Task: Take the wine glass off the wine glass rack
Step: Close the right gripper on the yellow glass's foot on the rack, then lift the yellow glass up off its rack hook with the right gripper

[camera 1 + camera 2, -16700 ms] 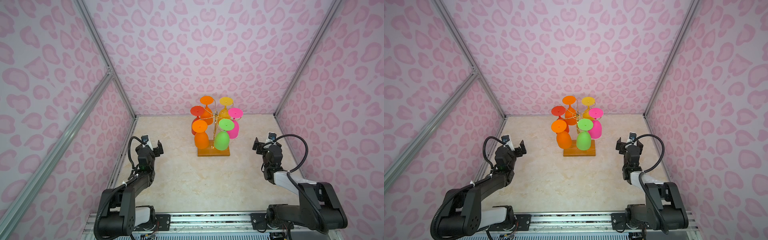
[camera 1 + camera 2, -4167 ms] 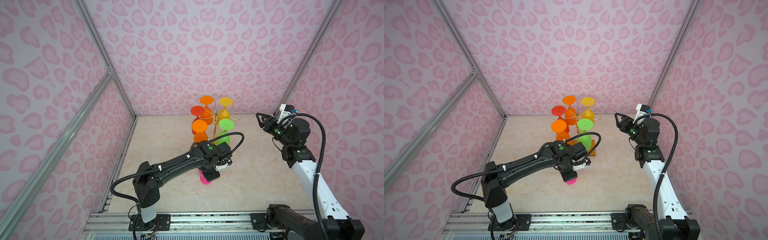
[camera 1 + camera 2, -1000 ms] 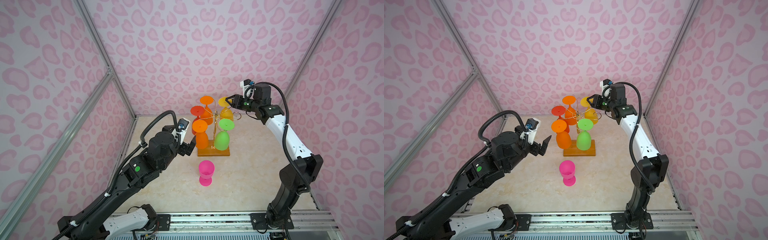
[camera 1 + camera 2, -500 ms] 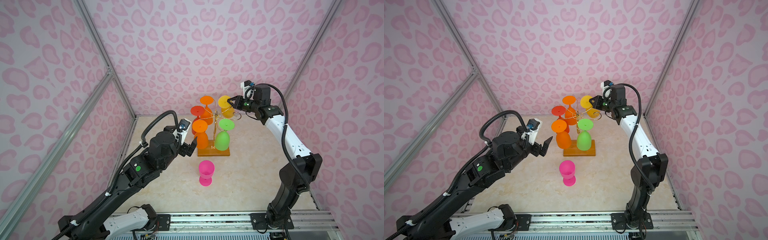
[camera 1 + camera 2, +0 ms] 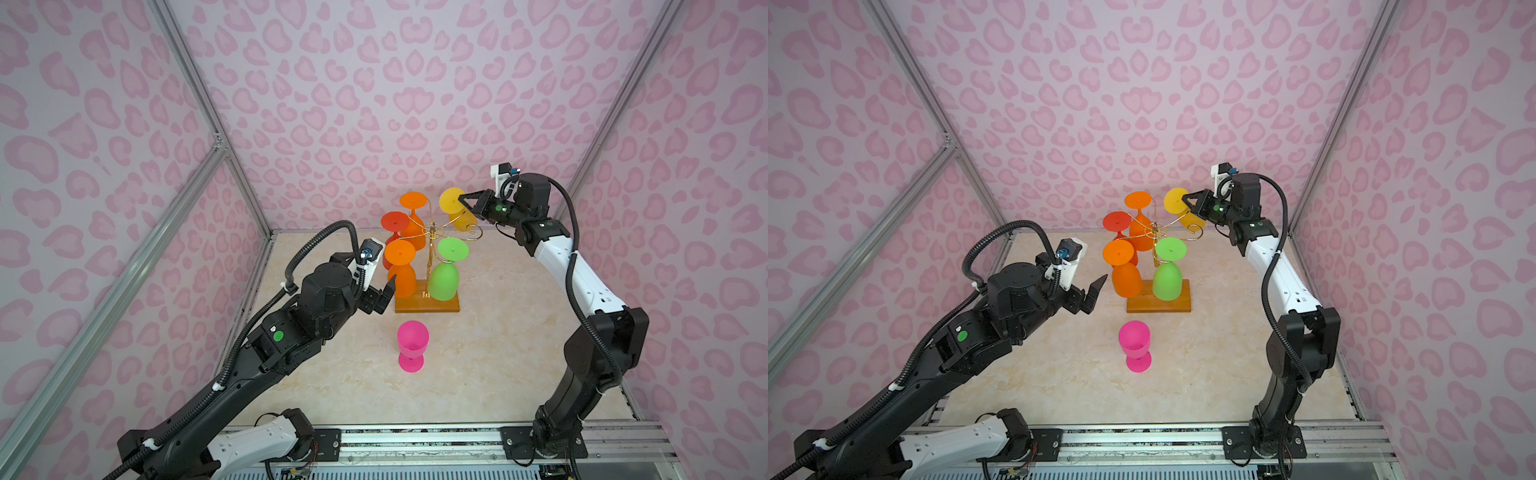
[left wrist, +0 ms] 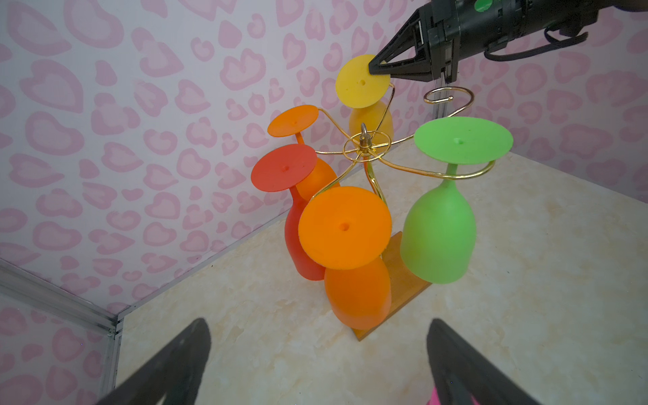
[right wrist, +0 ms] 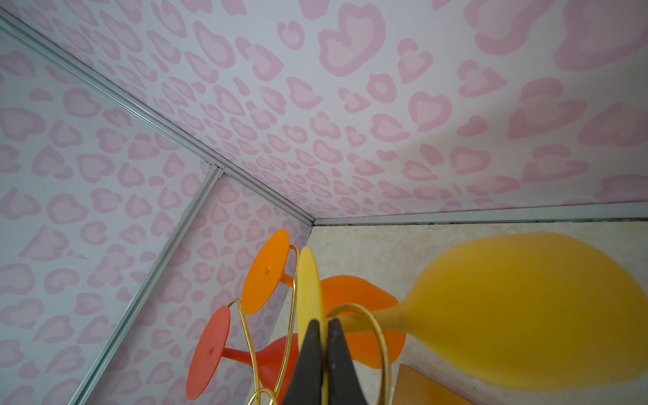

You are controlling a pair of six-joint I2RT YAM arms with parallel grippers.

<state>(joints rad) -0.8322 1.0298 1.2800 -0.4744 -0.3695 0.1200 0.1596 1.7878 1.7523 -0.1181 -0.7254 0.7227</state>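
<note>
The wine glass rack (image 5: 432,229) (image 5: 1154,229), gold wire on a wooden base (image 6: 403,291), stands at the back middle with several glasses hanging upside down. My right gripper (image 5: 461,199) (image 5: 1185,198) (image 6: 373,68) (image 7: 324,336) is shut on the rim of the foot of the yellow wine glass (image 5: 451,198) (image 5: 1174,200) (image 6: 361,82) (image 7: 526,308), which hangs tilted on a back right arm. My left gripper (image 5: 380,297) (image 5: 1094,293) (image 6: 317,333) is open and holds nothing, just left of the front orange glass (image 5: 401,274).
A pink glass (image 5: 411,345) (image 5: 1133,345) stands upright on the table in front of the rack. Green (image 5: 444,278), red (image 5: 392,222) and a second orange glass (image 5: 413,203) hang on the rack. One curled arm (image 5: 473,230) is bare. Pink walls close in on three sides.
My right gripper has closed on the yellow glass's foot, and the foot has tipped towards the camera. The left arm has moved up and across.
</note>
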